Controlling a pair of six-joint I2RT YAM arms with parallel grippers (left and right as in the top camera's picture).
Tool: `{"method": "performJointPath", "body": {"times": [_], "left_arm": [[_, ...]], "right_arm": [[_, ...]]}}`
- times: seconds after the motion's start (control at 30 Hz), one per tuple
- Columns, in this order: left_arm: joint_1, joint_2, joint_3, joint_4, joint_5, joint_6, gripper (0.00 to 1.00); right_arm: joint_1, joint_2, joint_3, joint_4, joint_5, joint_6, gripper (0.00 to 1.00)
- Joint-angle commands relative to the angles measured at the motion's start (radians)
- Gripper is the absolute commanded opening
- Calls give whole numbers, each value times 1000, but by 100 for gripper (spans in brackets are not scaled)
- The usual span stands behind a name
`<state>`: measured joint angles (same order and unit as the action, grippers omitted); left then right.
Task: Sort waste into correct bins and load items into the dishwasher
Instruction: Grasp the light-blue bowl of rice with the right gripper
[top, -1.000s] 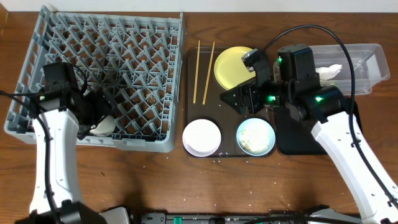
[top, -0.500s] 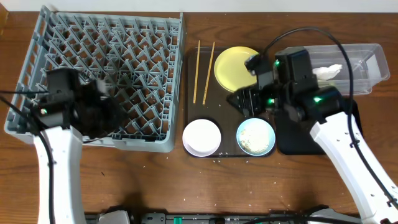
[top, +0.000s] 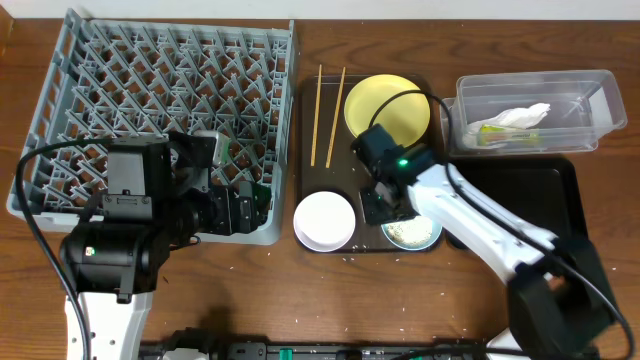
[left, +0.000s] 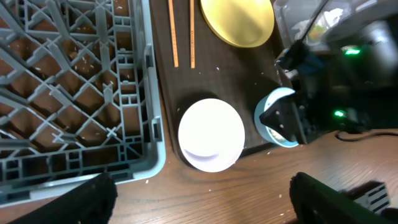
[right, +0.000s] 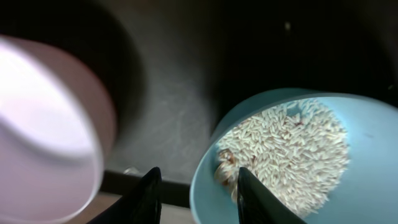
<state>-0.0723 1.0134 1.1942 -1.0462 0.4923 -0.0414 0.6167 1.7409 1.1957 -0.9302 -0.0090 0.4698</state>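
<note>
My right gripper (top: 385, 208) is open, its two fingers (right: 199, 196) on either side of the left rim of the light blue bowl (top: 415, 228), which holds whitish rice scraps (right: 292, 149). The white bowl (top: 324, 220) sits just to its left. My left gripper (top: 245, 205) is open wide and empty (left: 205, 205), above the front right corner of the grey dish rack (top: 150, 90), looking down on the white bowl (left: 210, 134). The yellow plate (top: 385, 105) and two chopsticks (top: 320, 115) lie on the brown tray (top: 330, 180). The small white cup is hidden.
The clear tub (top: 590, 105) at the back right holds the crumpled napkin (top: 520, 118) and the green-and-orange wrapper (top: 485, 130). The black tray (top: 540, 190) lies in front of it, under my right arm. Loose rice grains dot the table's front edge (top: 400, 325).
My left arm swung from the rack's front left to its front right corner; the cup is no longer seen. My right gripper moved down and toward the front from beside the plate to the blue bowl's rim.
</note>
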Motion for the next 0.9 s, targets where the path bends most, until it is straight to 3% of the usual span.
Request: {"method": "performJointPath", "body": {"times": [0.0, 0.07, 0.17, 0.33, 0.5, 0.67, 0.87], "left_arm": [[-3, -1, 23, 0, -14, 15, 93], [-3, -1, 23, 0, -14, 15, 94], [-3, -1, 23, 0, -14, 15, 95], [-3, -1, 23, 0, -14, 15, 95], [-3, -1, 23, 0, -14, 15, 95], [-3, -1, 23, 0, -14, 15, 95], [-3, -1, 23, 0, -14, 15, 95]], "right_arm": [[13, 86, -1, 4, 42, 84, 37], [13, 127, -1, 26, 33, 83, 31], [12, 151, -1, 46, 12, 84, 2], [5, 116, 1, 26, -6, 81, 1], [-58, -5, 2, 23, -190, -52, 1], [-218, -208, 2, 33, -423, -151, 1], [-458, -358, 0, 5, -566, -239, 1]]}}
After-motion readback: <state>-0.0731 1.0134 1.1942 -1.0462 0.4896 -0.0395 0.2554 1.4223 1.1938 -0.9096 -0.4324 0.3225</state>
